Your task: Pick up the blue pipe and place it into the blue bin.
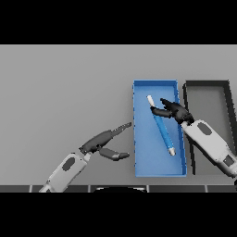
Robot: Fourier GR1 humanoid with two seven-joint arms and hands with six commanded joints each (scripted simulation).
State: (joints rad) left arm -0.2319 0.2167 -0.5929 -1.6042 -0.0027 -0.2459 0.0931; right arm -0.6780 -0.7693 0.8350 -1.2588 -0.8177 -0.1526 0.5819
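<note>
The blue pipe (161, 126) lies slantwise inside the blue bin (137, 139), its white ends pointing far-left and near-right. The right robot hand (173, 110) reaches over the bin's right wall, fingers loosely spread beside the pipe's far end, grasping nothing. The left robot hand (102, 140) hovers released over the grey bench (65, 92), left of the bin. A dark bin (206, 84) sits further right.

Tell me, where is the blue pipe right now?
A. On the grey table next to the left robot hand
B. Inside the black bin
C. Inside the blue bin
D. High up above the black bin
C: the blue pipe shows slanted within the walls of the blue bin, with the right robot hand at its upper end; the black bin beside it holds no pipe.
</note>
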